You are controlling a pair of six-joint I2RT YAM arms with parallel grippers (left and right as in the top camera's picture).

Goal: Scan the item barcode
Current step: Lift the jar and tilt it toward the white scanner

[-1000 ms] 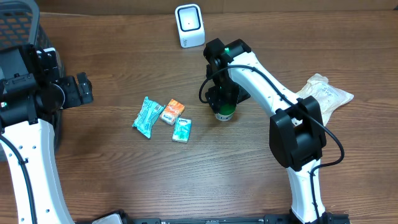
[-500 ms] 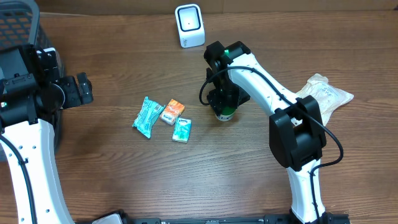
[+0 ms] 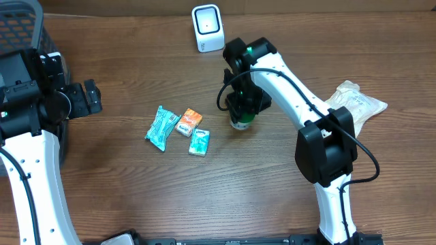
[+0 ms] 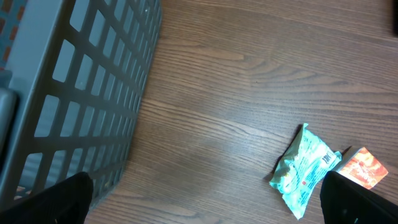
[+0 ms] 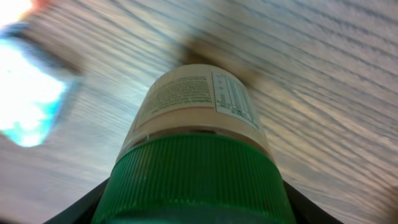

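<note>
Where the right arm reaches in over the table (image 3: 259, 194), the right claw (image 3: 243, 107) sits on the bottle (image 3: 242, 124), about mid-table. Wrist view: the green cap (image 5: 193, 180) fills the gap, with dark fingers (image 5: 79, 210) against both its sides. Claw partway closed, gripping the cap. White label with small print lies beyond the cap. Scanner (image 3: 208, 28) at 11 o'clock of the bottle, well apart, near the far edge. At 9 o'clock of the bottle lie a teal packet (image 3: 161, 127), an orange packet (image 3: 189, 121) and a small teal packet (image 3: 199, 142). Crinkled bag (image 3: 357, 101) at 3 o'clock. Left claw (image 3: 88, 97) far off at 9 o'clock, beside the basket (image 3: 20, 27), spread wide, holding nothing
</note>
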